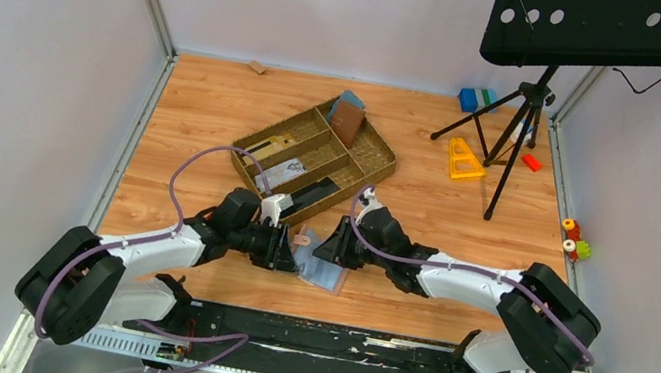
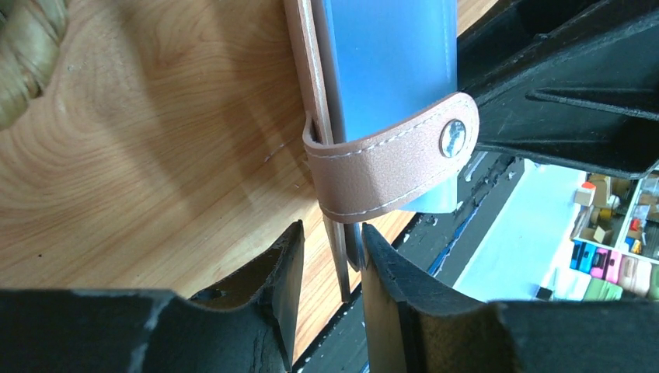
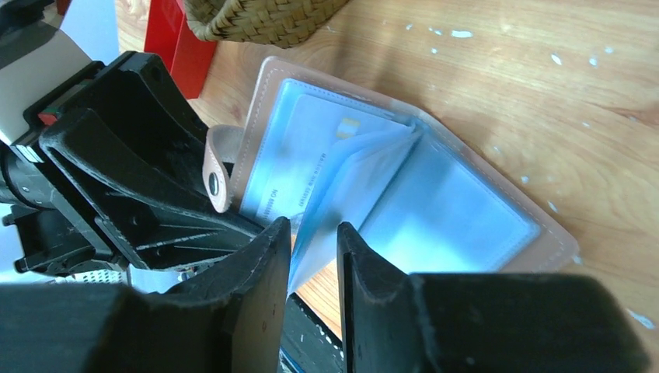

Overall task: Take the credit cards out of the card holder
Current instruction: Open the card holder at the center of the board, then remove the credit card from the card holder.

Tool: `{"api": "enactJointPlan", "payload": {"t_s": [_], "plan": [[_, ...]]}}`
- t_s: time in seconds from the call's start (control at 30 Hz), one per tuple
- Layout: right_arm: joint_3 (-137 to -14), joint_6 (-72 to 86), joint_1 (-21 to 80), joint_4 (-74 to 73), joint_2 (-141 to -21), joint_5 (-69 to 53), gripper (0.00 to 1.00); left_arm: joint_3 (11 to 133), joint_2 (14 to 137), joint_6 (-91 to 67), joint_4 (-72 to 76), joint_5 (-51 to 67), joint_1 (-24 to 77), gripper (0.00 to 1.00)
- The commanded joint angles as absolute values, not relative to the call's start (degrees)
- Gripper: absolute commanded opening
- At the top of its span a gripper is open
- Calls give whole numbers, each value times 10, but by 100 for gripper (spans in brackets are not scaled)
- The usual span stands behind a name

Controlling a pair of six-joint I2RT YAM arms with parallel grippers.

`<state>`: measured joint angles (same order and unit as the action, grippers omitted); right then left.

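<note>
The card holder (image 1: 321, 268) lies open on the wooden floor between my two grippers, tan outside with blue-grey clear sleeves. A credit card (image 3: 299, 159) with a gold chip sits in its left sleeve. My left gripper (image 2: 332, 233) straddles the holder's tan cover edge (image 2: 315, 93) below the closing tab (image 2: 388, 163). The edge rests against one finger, with a gap to the other. My right gripper (image 3: 312, 229) stands around a raised middle sleeve leaf (image 3: 353, 183), a gap still showing beside it. In the top view the left gripper (image 1: 294, 247) and right gripper (image 1: 328, 247) face each other.
A woven divided tray (image 1: 375, 167) stands just behind the holder, holding a brown and a blue wallet (image 1: 348, 119). A red block (image 3: 183, 43) stands beside it. A music stand (image 1: 525, 108), a yellow triangle (image 1: 463, 158) and small toys (image 1: 577, 240) are at the right.
</note>
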<state>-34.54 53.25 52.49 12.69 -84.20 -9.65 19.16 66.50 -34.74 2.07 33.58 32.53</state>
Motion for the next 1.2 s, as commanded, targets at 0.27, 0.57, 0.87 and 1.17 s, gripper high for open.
{"api": "enactJointPlan", "payload": {"t_s": [0.27,0.57,0.87,1.17], "plan": [[-323,499,528,33,-716,-14,50,214,613,-339,14,354,325,40],[-338,490,529,49,-738,-46,39,218,630,-339,18,341,325,41],[-363,496,529,100,-837,-90,35,212,619,-355,57,382,325,59],[-344,501,529,95,-820,-65,36,209,593,-348,43,379,325,49]]}}
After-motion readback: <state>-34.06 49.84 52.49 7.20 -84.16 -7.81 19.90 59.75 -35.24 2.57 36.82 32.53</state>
